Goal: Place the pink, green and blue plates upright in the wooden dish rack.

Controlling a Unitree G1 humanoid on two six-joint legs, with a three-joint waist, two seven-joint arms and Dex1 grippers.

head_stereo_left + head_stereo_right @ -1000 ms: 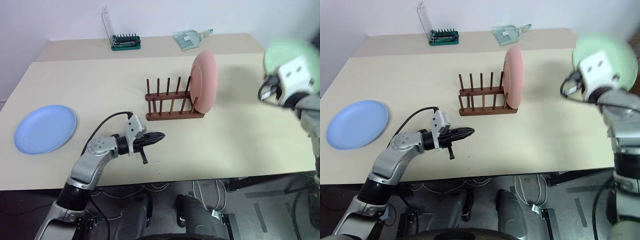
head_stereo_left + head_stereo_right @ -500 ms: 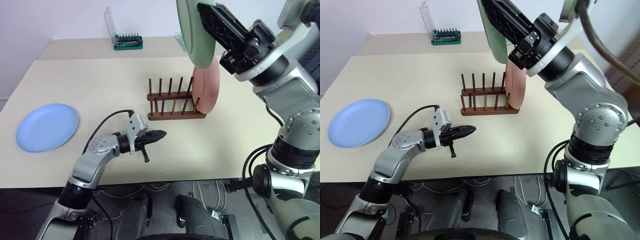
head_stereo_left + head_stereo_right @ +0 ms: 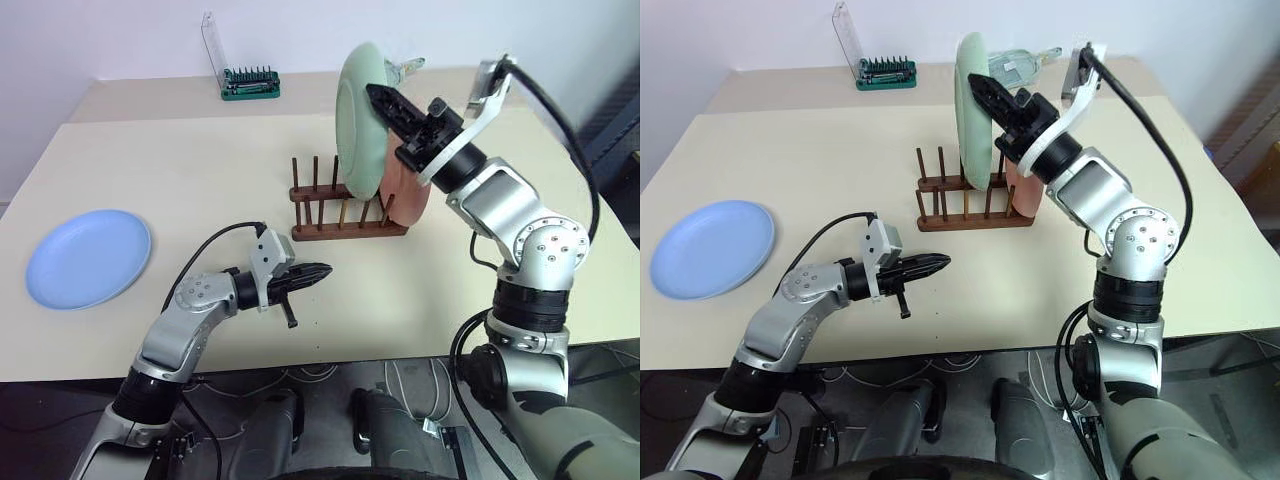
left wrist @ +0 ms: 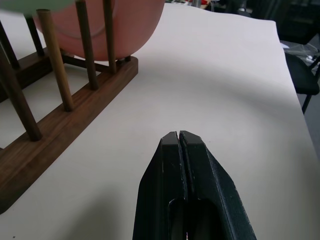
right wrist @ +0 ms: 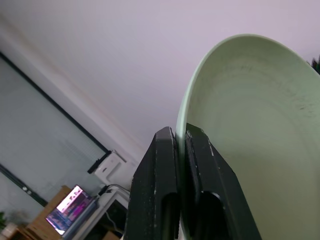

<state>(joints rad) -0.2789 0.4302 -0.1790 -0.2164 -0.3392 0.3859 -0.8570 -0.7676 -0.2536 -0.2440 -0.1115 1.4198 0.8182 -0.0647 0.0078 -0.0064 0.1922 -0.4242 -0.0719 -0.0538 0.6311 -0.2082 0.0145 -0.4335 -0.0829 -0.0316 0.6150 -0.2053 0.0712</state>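
Observation:
The pale green plate (image 3: 357, 118) stands on edge over the wooden dish rack (image 3: 345, 212), just left of the pink plate (image 3: 411, 192), which stands upright in the rack's rightmost slot. My right gripper (image 3: 384, 99) is shut on the green plate's upper rim, as the right wrist view shows with the fingers (image 5: 161, 165) pinching the rim of the plate (image 5: 250, 130). The green plate's lower edge reaches the pegs; I cannot tell whether it rests on the rails. The blue plate (image 3: 88, 258) lies flat at the table's left. My left gripper (image 3: 322, 270) hovers shut and empty in front of the rack.
A green bit case with a clear lid (image 3: 250, 83) stands at the back of the table, and a clear item (image 3: 1020, 65) lies behind the green plate. The table's front edge runs just below my left arm.
My right arm has swung in from the right and brought the green plate over to the rack beside the pink plate. The left arm has kept still.

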